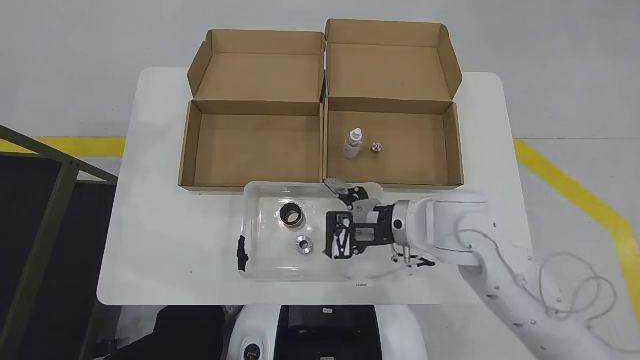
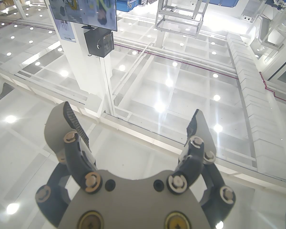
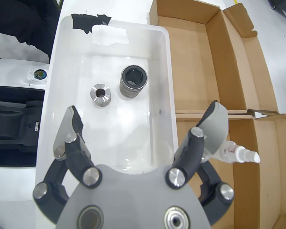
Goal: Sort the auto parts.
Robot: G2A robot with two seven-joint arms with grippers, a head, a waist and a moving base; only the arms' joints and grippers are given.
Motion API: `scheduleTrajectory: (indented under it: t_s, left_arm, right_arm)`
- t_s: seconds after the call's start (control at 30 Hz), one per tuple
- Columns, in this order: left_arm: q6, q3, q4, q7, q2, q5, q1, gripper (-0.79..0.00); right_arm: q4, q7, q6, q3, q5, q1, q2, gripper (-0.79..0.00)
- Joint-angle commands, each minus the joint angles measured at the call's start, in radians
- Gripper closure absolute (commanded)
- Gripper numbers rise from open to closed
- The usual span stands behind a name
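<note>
A clear plastic bin [image 1: 262, 258] [image 3: 104, 30] at the table's front holds two metal parts: a dark-ringed cylindrical bearing [image 1: 291, 216] [image 3: 133, 81] and a smaller steel bushing [image 1: 303, 247] [image 3: 100, 94]. My right gripper [image 1: 340, 233] [image 3: 143, 113] hangs open over the bin's right end, with nothing between its fingers. The right cardboard box [image 1: 440, 165] [image 3: 259, 144] holds a small white spray bottle [image 1: 354, 141] [image 3: 240, 154] and a small metal part [image 1: 378, 146]. My left gripper [image 2: 133, 122] is open and points up at the ceiling, holding nothing.
The left cardboard box [image 1: 255, 148] [image 3: 197, 55] stands beside the right one, both with lids folded back. Black tape [image 3: 88, 21] marks the bin's left rim. White table [image 1: 150, 210] spreads left of the bin.
</note>
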Motion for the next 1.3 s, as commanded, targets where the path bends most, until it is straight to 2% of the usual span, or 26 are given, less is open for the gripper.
scheduleTrajectory:
  t_s: [0.0,0.27,0.3,0.37,0.43,0.5,0.6,0.73,1.0,1.27]
  left_arm:
    - [0.0,0.0,0.0,0.0,0.0,0.0,0.0,-0.785]
    - [0.0,0.0,0.0,0.0,0.0,0.0,0.0,-0.785]
    - [0.0,0.0,0.0,0.0,0.0,0.0,0.0,-0.785]
    - [0.0,0.0,0.0,0.0,0.0,0.0,0.0,-0.785]
    - [0.0,0.0,0.0,0.0,0.0,0.0,0.0,-0.785]
    - [0.0,0.0,0.0,0.0,0.0,0.0,0.0,-0.785]
    - [0.0,0.0,0.0,0.0,0.0,0.0,0.0,-0.785]
    - [0.0,0.0,0.0,0.0,0.0,0.0,0.0,-0.785]
    - [0.0,0.0,0.0,0.0,0.0,0.0,0.0,-0.785]
    - [0.0,0.0,0.0,0.0,0.0,0.0,0.0,-0.785]
  right_arm:
    - [0.012,-0.001,-0.003,-0.019,-0.007,0.01,-0.003,-0.785]
    - [0.065,0.004,-0.012,-0.082,-0.022,0.042,-0.016,-0.785]
    - [0.072,0.004,-0.013,-0.089,-0.023,0.045,-0.017,-0.739]
    - [0.088,0.006,-0.016,-0.103,-0.024,0.052,-0.02,-0.585]
    - [0.105,0.009,-0.02,-0.116,-0.025,0.059,-0.023,-0.529]
    - [0.119,0.013,-0.025,-0.128,-0.025,0.066,-0.026,-0.536]
    - [0.141,0.016,-0.032,-0.143,-0.024,0.076,-0.03,-0.505]
    - [0.16,0.023,-0.041,-0.16,-0.025,0.086,-0.034,-0.422]
    - [0.191,0.033,-0.059,-0.199,-0.03,0.098,-0.041,-0.376]
    - [0.219,0.02,-0.054,-0.241,-0.044,0.116,-0.055,-0.369]
